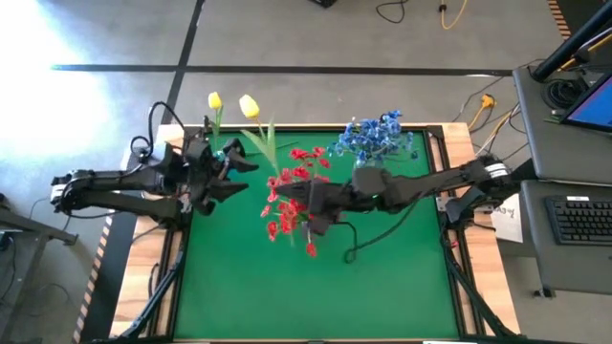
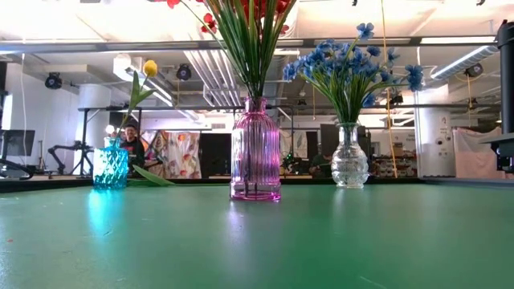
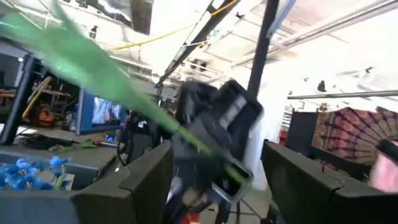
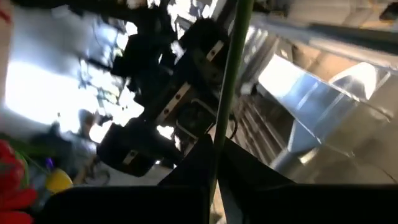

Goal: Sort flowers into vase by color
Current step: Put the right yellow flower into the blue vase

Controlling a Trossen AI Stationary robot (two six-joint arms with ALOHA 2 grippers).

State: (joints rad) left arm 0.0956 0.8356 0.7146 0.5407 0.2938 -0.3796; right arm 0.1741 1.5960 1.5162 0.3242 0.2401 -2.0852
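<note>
The right gripper (image 4: 214, 163) is clamped on a thin green stem (image 4: 231, 74) that runs up between its fingers; which colour of blossom that stem carries cannot be told. In the high view this gripper hangs over the middle of the surface, among the red flowers (image 1: 292, 191). The left gripper (image 3: 217, 171) has its fingers apart, with a green leaf (image 3: 93, 62) slanting across the gap but not gripped; it sits near the far left corner, just beside the yellow flowers (image 1: 247, 105).

By the look of it, the sorting is nearly finished. The red flowers stand in the pink vase (image 2: 255, 152) near the middle, the blue flowers (image 2: 345, 68) in the clear vase (image 2: 350, 156) toward the far right, and one yellow bud (image 2: 150, 68) rises from the teal vase (image 2: 110, 167) at the far left. A second yellow bud shows from above – whether it is seated in the teal vase is unclear – so the held stem is probably not the last piece to place
</note>
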